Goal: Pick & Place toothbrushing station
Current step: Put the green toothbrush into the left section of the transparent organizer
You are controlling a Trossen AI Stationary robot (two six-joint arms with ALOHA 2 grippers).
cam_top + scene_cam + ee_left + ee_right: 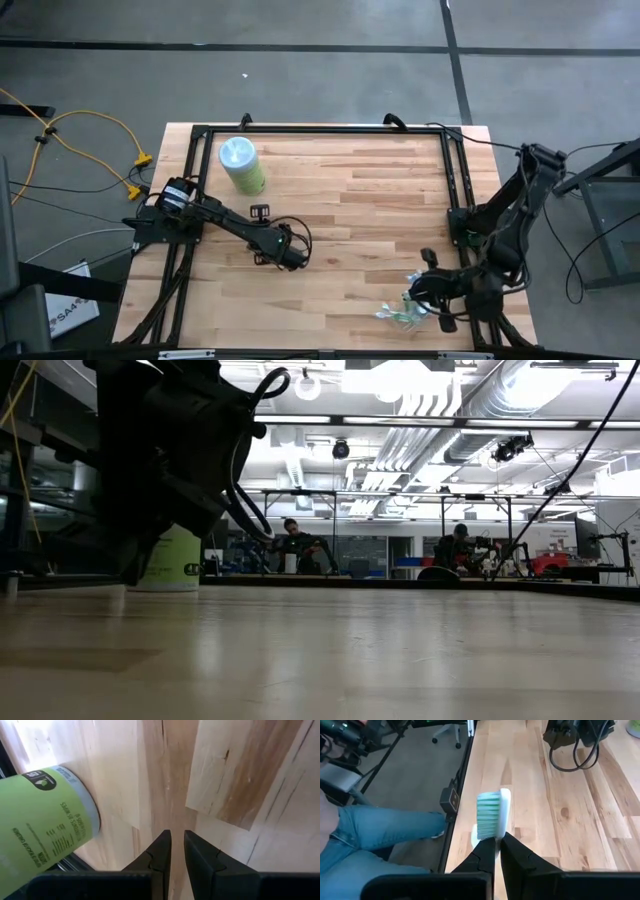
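Progress looks early: right gripper (496,851) is clenched on one toothbrush (493,816), pinching it just below the green bristle head, so a pick seems made but no placement shows yet. In the high view the right gripper (428,292) sits at the table's (380,200) near right corner, right beside a small clutter of station items (398,314) by the near edge; that clutter is too small to sort into brushes, tube or cup, so what is left to move cannot be counted. My guess is most of the station is unplaced. Left gripper (177,851) hangs over bare wood near the table's middle-left, fingers nearly together with only a thin gap and nothing between them; it waits. Canister (242,165) stands upright at the far left, well apart from the clutter, not part of the job. View differences: only the right wrist view shows the brush head, the grasp, and a person's jeans-clad leg (375,827) just off the table edge; the high view alone gives both arms' layout and the clutter. Left wrist view shows the canister (47,817) close by and the empty fingers. Low view shows the left arm's dark bulk, the canister (172,560) behind it, and people (295,542) seated far back in the room, but no station items.
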